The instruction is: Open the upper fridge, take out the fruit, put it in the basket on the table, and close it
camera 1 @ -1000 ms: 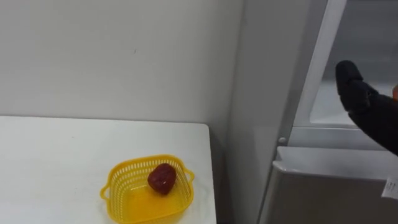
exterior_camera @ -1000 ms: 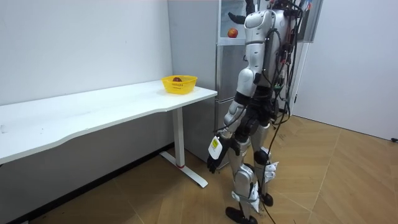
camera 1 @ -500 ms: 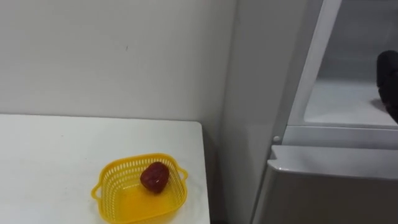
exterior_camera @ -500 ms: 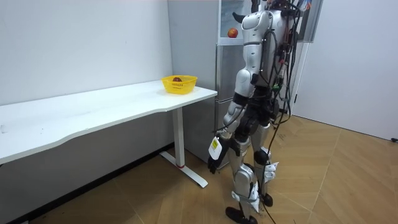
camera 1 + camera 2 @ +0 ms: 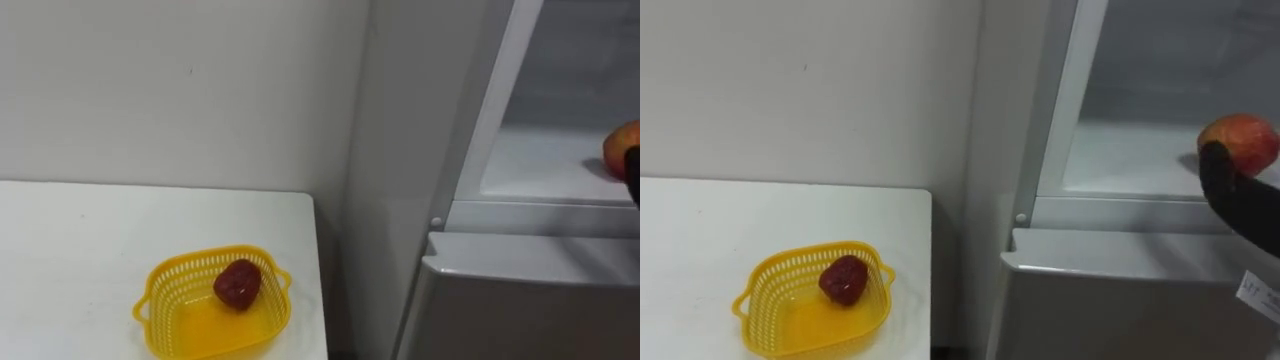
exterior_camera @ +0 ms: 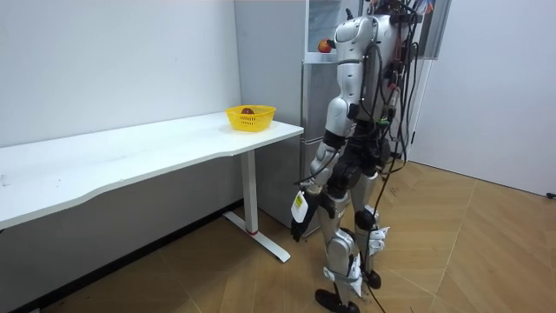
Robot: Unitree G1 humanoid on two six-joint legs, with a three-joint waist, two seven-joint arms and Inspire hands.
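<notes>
Two fruits are in view. A red-and-yellow apple (image 5: 1242, 140) rests on the white shelf (image 5: 1120, 160) of the open upper fridge compartment (image 5: 1070, 100). The right hand (image 5: 1238, 205) comes in from the lower right, and its dark tip lies against the apple's lower left side. This hand is open, not closed on the apple. Well to the left of the hand and lower, a yellow plastic basket (image 5: 760, 315) on the white table (image 5: 700, 230) holds a dark red fruit (image 5: 843, 279).

In the room view the robot stands facing the fridge. The left hand (image 6: 297, 228) hangs low by its thigh, and it is open.

We judge the apple not yet grasped. A partial hold could let the round apple roll deeper along the shelf. It could also slip on withdrawal and fall past the lower fridge door (image 5: 1110, 300) beneath the hand.
</notes>
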